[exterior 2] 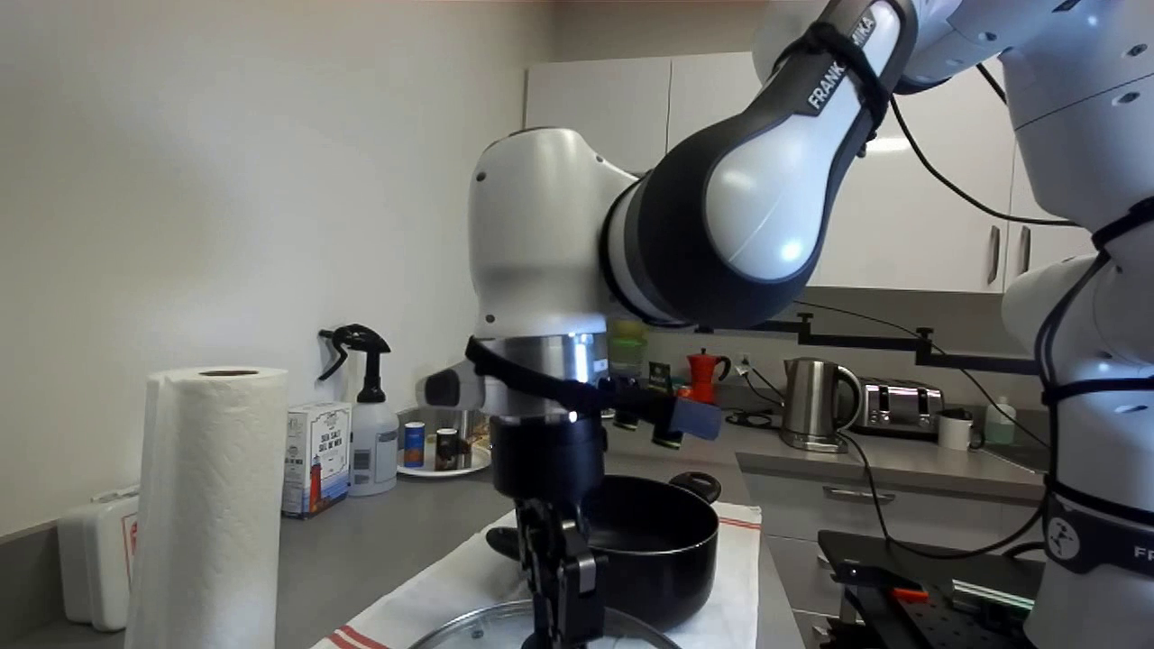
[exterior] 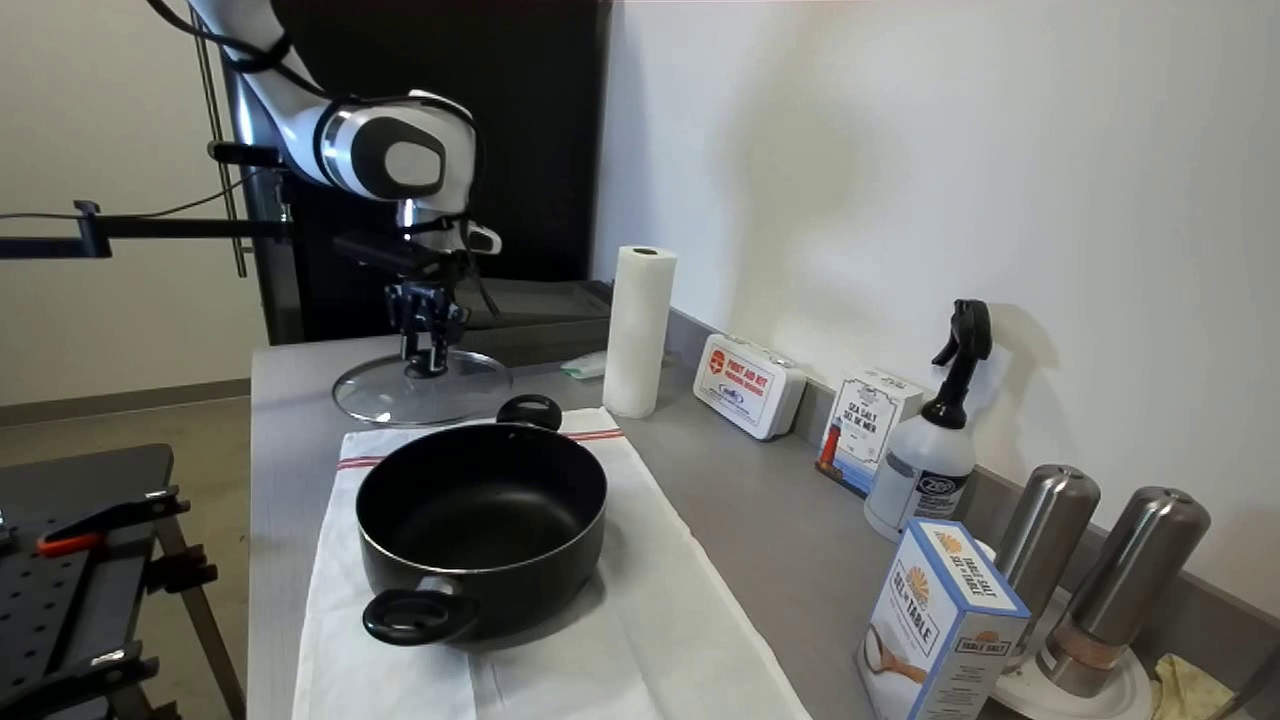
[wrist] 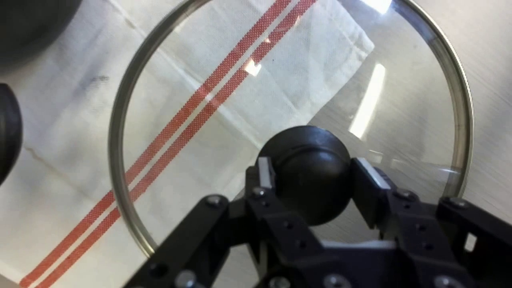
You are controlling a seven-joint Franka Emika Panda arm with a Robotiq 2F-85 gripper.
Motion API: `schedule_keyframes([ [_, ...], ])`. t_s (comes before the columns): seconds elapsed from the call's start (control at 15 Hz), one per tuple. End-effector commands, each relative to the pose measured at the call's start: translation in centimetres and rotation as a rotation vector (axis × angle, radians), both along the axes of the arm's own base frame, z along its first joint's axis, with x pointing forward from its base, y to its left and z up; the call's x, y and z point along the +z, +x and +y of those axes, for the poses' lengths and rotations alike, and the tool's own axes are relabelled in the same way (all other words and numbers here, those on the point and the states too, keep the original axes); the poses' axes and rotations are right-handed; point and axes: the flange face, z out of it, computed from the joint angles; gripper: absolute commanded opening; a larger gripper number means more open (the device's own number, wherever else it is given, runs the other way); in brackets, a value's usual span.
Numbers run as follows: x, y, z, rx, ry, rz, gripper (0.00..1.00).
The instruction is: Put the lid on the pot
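The lid (exterior: 432, 397) is showing at the pot's (exterior: 482, 530) 11 o'clock in an exterior view, and in the wrist view it is spanning both the striped cloth (exterior: 640, 650) and the grey counter (exterior: 745, 520); it is not resting there but hanging above. The gripper (wrist: 314, 176) is holding the lid by its dark knob (wrist: 310, 148), the 2 fingers (wrist: 368, 196) pressing on opposite sides, and that is probably the best place to be taking hold, since the metal rim (wrist: 116, 136) is offering only a thin, slick edge. The glass is likely to be handling as stiff, breakable and moderately heavy, and the smooth, rounded knob may be letting it swivel or tip, so it is calling for a slow, level carry and a gentle landing. Around the pot in an exterior view, a white box (exterior: 748, 386) is reading "FIRST AID KIT" at 2 o'clock, a carton (exterior: 868, 428) is showing "SEA SALT" between 2 and 3 o'clock, a spray bottle (exterior: 922, 468) is carrying what is looking like "ZEP" at 3 o'clock, and a blue-edged carton (exterior: 935, 625) is announcing "TABLE SALT" and "SEL DE TABLE" between 3 and 4 o'clock. In an exterior view the arm (exterior 2: 762, 207) is bearing "FRANK" and "MIKA", broken between.
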Motion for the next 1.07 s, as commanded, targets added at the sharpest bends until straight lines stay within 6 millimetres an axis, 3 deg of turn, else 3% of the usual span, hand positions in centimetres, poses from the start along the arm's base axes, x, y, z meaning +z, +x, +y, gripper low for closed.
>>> schedule_keyframes([
  [0.0,4.3,-1.3,-0.6,0.014,-0.024,-0.035,0.25],
  [0.33,7.4,-1.2,-3.3,-0.053,-0.017,-0.07,0.25],
  [0.67,8.9,-0.4,-8.5,-0.177,-0.007,-0.088,0.25],
  [1.0,9.0,0.1,-14.4,-0.317,0.007,-0.07,0.25],
])
